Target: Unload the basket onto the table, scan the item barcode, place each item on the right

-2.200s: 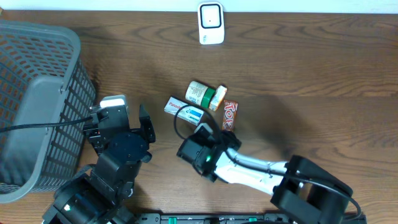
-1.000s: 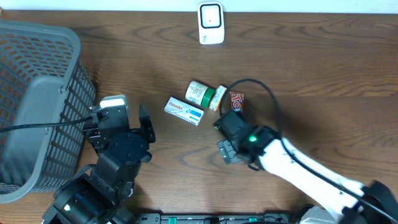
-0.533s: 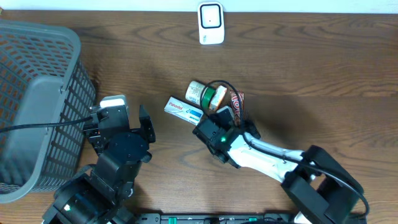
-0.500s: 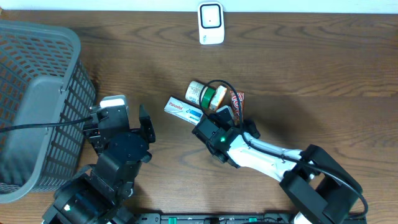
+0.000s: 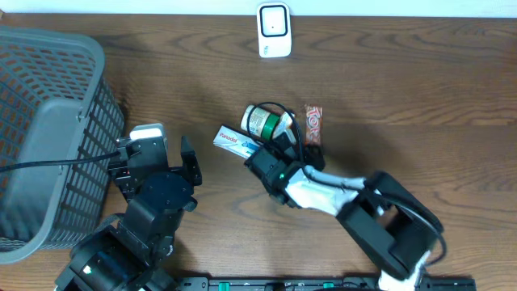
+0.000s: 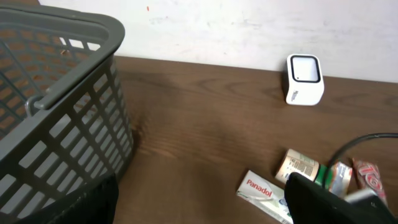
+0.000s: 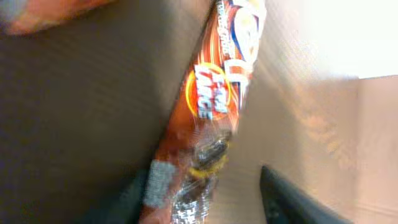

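Dealing with a red-and-orange, crinkly-wrapped chocolate bar (image 5: 313, 125), flat on the brown wooden table (image 5: 420, 89), just right of a green-and-white round tub (image 5: 260, 121) and near a flat white Panadol carton (image 5: 234, 141). Judging by the wrapper: light, thin, slippery, apt to slide under a push and probably to snap if bent. Best to pinch gently across the narrow width near the middle, keeping the barcode side uncovered. From the right wrist, shows its lower end between the fingers of the right gripper (image 7: 208, 202); cannot tell whether pinched or merely straddled, with a gap visible on one side. Holds nothing in the left gripper (image 5: 155, 149), jaws spread wide, parked beside the grey plastic mesh basket (image 5: 85, 97). Leaves plenty of bare wood toward the white boxy scanner (image 5: 274, 31) at the far edge. Crowded only on the left by tub and carton, so lift up and rightward first, minding the black cable (image 5: 284, 113) looped there.
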`<state>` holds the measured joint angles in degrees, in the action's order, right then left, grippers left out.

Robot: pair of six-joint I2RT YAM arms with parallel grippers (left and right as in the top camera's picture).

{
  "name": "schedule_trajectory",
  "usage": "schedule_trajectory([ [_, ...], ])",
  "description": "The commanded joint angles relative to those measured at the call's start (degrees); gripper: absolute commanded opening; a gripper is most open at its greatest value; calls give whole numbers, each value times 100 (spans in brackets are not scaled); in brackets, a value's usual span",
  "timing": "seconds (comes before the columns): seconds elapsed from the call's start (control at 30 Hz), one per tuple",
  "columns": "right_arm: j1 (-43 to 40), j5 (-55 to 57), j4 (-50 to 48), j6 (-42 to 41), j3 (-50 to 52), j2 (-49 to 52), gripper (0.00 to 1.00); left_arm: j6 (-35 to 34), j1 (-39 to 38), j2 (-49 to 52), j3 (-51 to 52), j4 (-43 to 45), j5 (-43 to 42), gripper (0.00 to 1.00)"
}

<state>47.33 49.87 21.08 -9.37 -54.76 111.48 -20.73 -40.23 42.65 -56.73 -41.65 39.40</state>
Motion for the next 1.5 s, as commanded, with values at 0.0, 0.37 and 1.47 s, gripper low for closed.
schedule_trajectory([
  [0.0,-476,-1362,-103,662,195,726,1,57,4,-7,-24,9,111,86],
  [0.37,-870,-3709,2122,146,-1316,-675,1,57,4,-7,-24,9,111,86],
  [1.47,-2439,-8854,3552,-651,-647,-2643,75,57,4,-7,-24,9,111,86],
])
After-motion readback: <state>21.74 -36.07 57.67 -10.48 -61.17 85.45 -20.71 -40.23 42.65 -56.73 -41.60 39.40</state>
